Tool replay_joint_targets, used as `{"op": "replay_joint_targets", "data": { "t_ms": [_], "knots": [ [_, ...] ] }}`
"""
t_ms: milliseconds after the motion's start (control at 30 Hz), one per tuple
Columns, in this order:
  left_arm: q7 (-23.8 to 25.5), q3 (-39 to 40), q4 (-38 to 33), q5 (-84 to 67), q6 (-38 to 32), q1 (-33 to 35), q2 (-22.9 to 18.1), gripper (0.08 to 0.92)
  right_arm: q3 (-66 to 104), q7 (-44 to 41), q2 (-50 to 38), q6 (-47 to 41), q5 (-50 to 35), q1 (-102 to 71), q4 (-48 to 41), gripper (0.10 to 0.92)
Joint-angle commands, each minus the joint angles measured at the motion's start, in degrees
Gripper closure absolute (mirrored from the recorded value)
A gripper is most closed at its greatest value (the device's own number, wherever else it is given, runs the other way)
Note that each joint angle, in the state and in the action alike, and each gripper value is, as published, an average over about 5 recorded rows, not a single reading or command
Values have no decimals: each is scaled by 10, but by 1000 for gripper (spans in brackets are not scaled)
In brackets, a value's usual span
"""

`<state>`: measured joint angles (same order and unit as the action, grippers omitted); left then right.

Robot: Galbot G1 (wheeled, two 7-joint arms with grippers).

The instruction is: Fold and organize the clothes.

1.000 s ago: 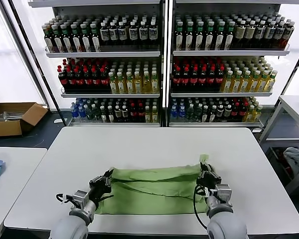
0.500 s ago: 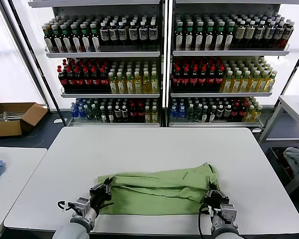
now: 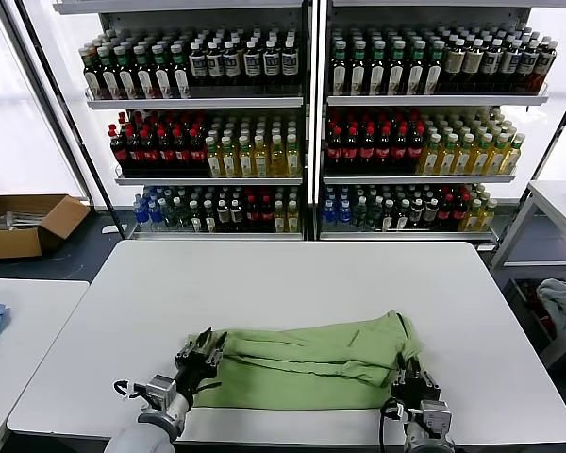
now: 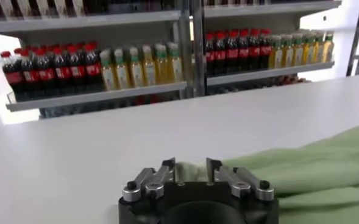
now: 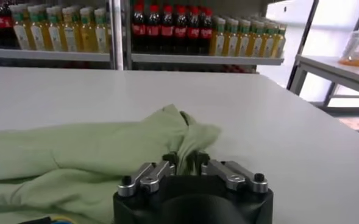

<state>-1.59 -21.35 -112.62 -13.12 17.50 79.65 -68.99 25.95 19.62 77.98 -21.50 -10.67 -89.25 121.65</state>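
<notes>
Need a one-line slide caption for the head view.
Both grippers, left gripper and right gripper, sit open at the ends of a folded green polo shirt on the white table.

The light green polo shirt (image 3: 311, 363) is laid on the white desk (image 3: 292, 283), near its front edge, folded lengthwise into a long band running from left to right. Soft creases and overlapping folds are seen along its length. The right end is bunched up into a raised, rumpled fold, while the left end lies flatter. No collar or chest print is shown.
</notes>
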Motion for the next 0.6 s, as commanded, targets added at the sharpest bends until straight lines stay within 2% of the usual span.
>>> {"op": "replay_joint_targets", "data": {
  "t_ms": [33,367,467,600],
  "knots": [
    [-25,-29,-44,2,12,12,-14,486,29,0,-18,9,-22,-6,100,557],
    [-54,-39,-32,-44,46,28,-46,213,28,6,-31,-3,-28,26,89,267],
    [-56,-37,-32,-53,52,33,-53,182,25,6,-33,-1,-29,26,83,216],
    [-58,-39,-31,-66,63,37,-57,178,20,5,-37,0,-29,27,78,204]
  ]
}}
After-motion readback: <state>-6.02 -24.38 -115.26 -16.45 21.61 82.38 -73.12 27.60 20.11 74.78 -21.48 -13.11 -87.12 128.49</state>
